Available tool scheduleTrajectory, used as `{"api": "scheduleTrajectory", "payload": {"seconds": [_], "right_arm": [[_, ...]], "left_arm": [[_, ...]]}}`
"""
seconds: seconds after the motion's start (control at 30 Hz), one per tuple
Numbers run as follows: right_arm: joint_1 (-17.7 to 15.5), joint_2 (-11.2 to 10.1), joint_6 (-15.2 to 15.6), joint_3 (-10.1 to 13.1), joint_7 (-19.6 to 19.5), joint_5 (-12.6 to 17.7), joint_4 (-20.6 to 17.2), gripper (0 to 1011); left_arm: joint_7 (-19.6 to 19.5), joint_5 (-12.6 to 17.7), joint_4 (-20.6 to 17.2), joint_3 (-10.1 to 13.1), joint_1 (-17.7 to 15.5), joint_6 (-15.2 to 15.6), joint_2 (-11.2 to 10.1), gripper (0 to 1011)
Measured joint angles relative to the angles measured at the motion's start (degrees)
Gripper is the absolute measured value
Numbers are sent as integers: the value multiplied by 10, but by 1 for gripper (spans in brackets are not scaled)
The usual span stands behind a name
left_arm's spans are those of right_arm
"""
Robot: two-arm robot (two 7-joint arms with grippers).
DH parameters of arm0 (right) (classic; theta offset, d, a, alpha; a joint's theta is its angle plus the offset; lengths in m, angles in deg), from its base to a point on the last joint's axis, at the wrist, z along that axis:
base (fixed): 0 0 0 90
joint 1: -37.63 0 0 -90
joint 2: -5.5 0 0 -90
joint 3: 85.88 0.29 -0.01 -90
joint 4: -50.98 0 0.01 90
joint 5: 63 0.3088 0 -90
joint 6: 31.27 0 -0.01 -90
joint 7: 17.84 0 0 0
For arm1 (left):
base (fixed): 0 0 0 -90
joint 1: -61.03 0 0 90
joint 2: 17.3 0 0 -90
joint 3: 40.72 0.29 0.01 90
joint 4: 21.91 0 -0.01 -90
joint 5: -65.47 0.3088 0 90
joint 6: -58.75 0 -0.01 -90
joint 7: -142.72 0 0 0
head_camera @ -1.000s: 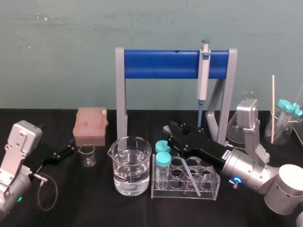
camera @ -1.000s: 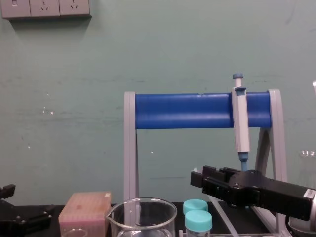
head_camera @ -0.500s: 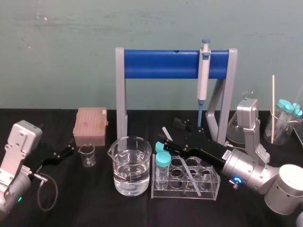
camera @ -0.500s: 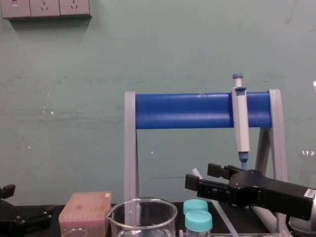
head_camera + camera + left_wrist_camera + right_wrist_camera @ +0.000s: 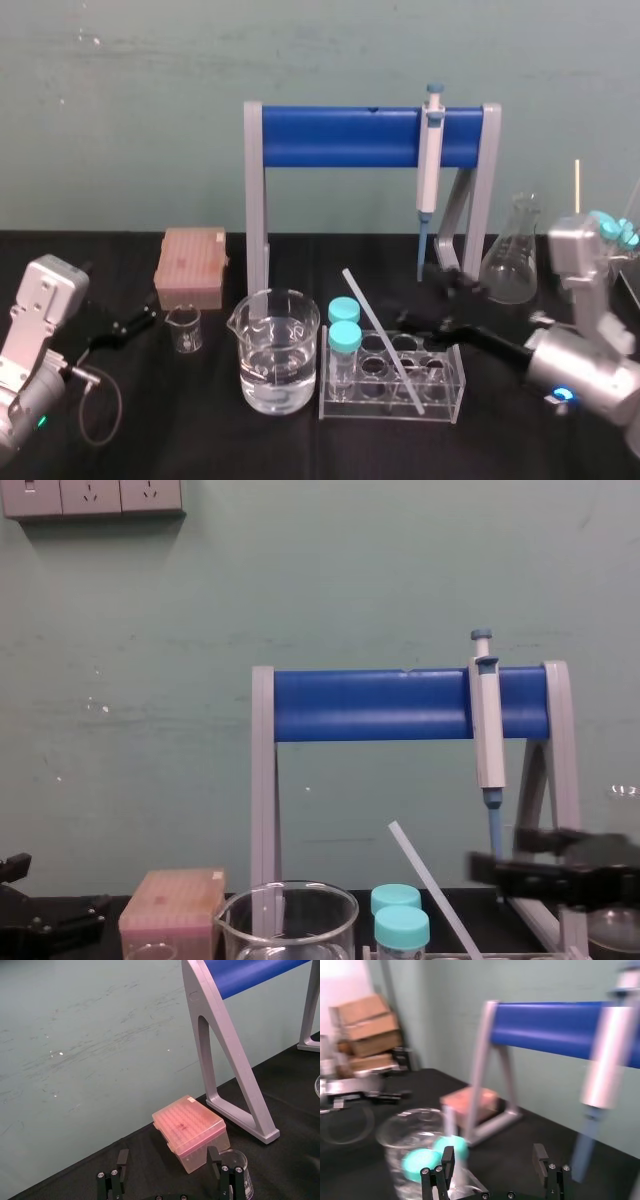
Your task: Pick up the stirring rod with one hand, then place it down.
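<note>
The stirring rod [image 5: 383, 337] is a thin translucent stick leaning in the clear test tube rack [image 5: 448, 388], its top end tilted up to the left. The chest view shows the stirring rod [image 5: 432, 885] slanting free in front of the stand. My right gripper [image 5: 440, 298] is to the right of the rod and apart from it. It is open, and the right wrist view shows nothing between the fingers of the right gripper [image 5: 492, 1165]. My left gripper [image 5: 130, 325] rests at the table's left, and the left wrist view shows the left gripper [image 5: 169, 1167] open and empty.
A beaker of water [image 5: 278, 350] and two teal-capped tubes [image 5: 343, 338] stand left of the rod. Behind is a grey-and-blue stand [image 5: 340, 137] with a pipette [image 5: 430, 150] hung on it. A pink tip box [image 5: 190, 265], small beaker [image 5: 184, 328] and conical flask [image 5: 510, 262] stand around.
My right gripper has opened, let go of the stirring rod and drawn back to the right. The rod stays leaning in the rack. The left arm has not moved.
</note>
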Motion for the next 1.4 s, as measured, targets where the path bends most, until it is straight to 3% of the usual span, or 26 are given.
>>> {"api": "scheduleTrajectory", "payload": {"seconds": [0.2,0.27,0.37,0.5,0.6,1.4], "right_arm": [[-36,-9,5,45,-113,-31,-22,1000],[-45,-1,16,61,-194,-66,-25,1000],[-47,8,35,67,-268,-109,-20,1000],[-44,19,58,68,-316,-143,-9,1000],[-42,23,68,68,-329,-153,-5,1000],[-42,20,61,66,-317,-145,-7,1000]], "left_arm": [[0,0,0,0,0,0,0,1000],[0,0,0,0,0,0,0,1000],[0,0,0,0,0,0,0,1000],[0,0,0,0,0,0,0,1000],[0,0,0,0,0,0,0,1000],[0,0,0,0,0,0,0,1000]]}}
